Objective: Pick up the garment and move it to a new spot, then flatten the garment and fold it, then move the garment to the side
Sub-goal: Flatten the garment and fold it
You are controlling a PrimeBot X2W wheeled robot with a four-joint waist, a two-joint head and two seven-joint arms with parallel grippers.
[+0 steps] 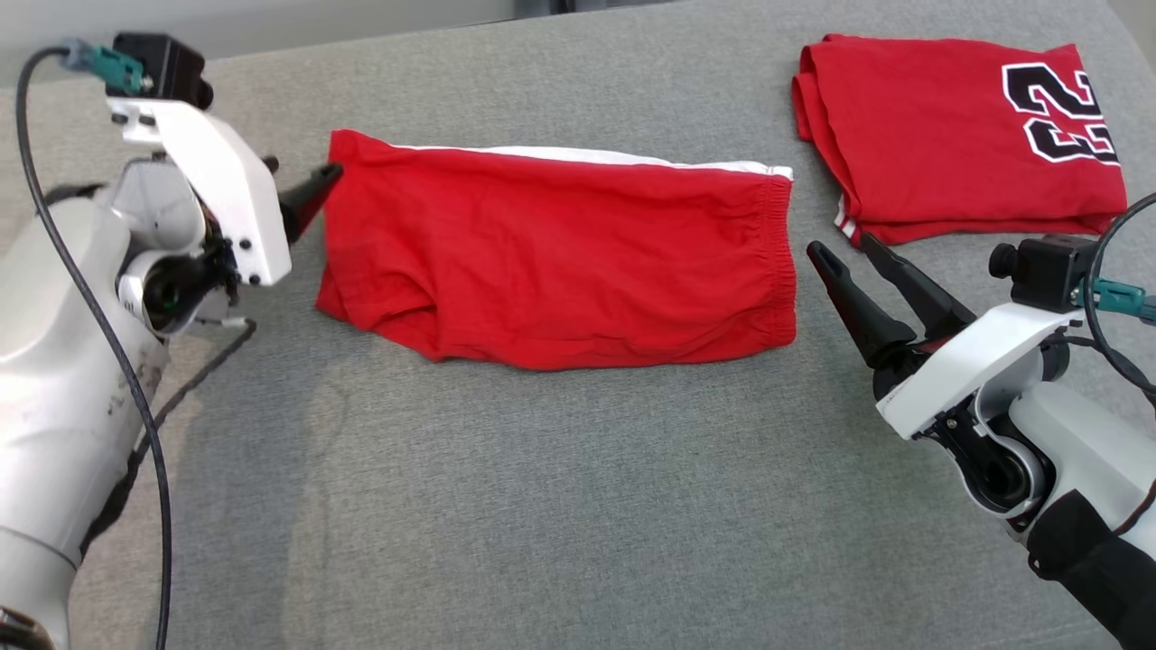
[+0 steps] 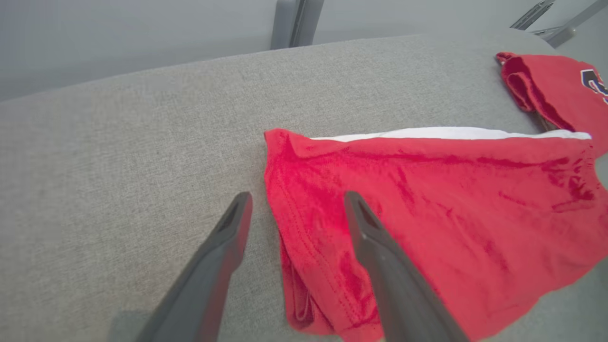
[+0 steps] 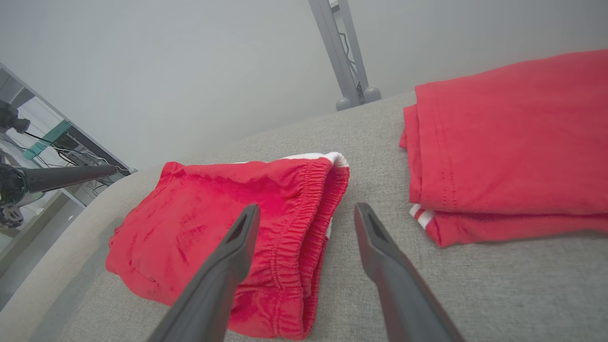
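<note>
A: Location of the red shorts [image 1: 560, 257]?
B: Spread on the grey fabric surface [image 1: 542, 506], centre of the head view. Doubled over, with two layers showing at one end. There, the elastic waistband [image 1: 778, 262], toward the robot's right; leg hems toward the left. Along the far edge, a white stripe [image 1: 587, 155]. Light wrinkling near the near-left corner.
A: State of the left gripper [image 2: 298, 199]?
B: Spread wide, clamping nothing. Sits at the far-left corner of the shorts. In the left wrist view: one finger over bare surface, the other over red cloth, hem edge between them. Contact with the cloth: cannot tell.
A: And the right gripper [image 1: 841, 246]?
B: Likewise spread apart, holding nothing. Hovers just beside the waistband end, fingers pointing toward the far side. In the right wrist view: one finger over the gathered elastic, the other over bare surface between the two garments.
A: Anything else noted?
B: At the far-right corner, a folded red jersey [image 1: 957, 135] with a black-and-white "23", apart from the shorts. Edges stacked, white trim showing at its near-left corner. Behind the surface's far edge, a grey metal post [image 3: 344, 57], seen in the right wrist view.
</note>
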